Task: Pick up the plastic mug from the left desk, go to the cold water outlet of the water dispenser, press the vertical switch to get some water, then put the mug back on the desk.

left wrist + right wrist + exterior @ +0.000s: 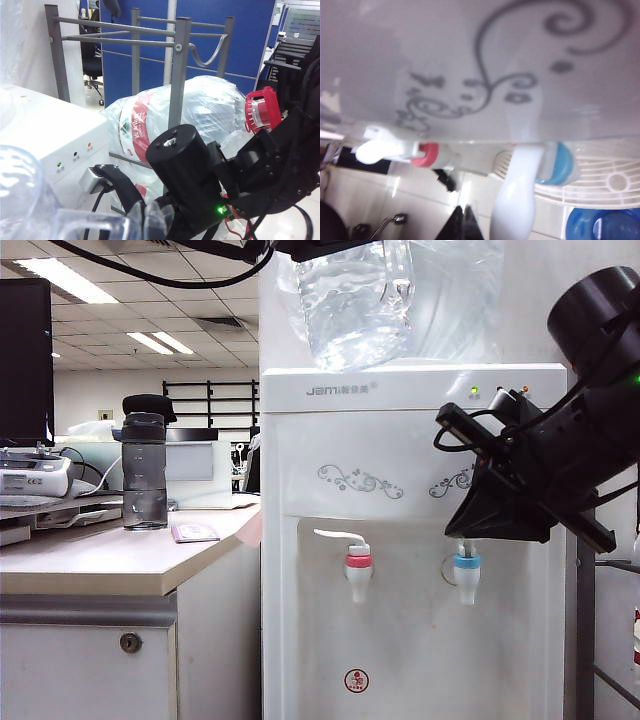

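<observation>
Mug [355, 300] already off surface [100, 560], clamped in left pincer [145, 220] up by bottle. Right pincer [464, 222] together, near cold tap [466, 575]. Fill + return pending.

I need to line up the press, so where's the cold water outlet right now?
In the exterior view, the cold water outlet sits on the water dispenser's front, right of the red-collared tap, just below the right gripper.
</observation>
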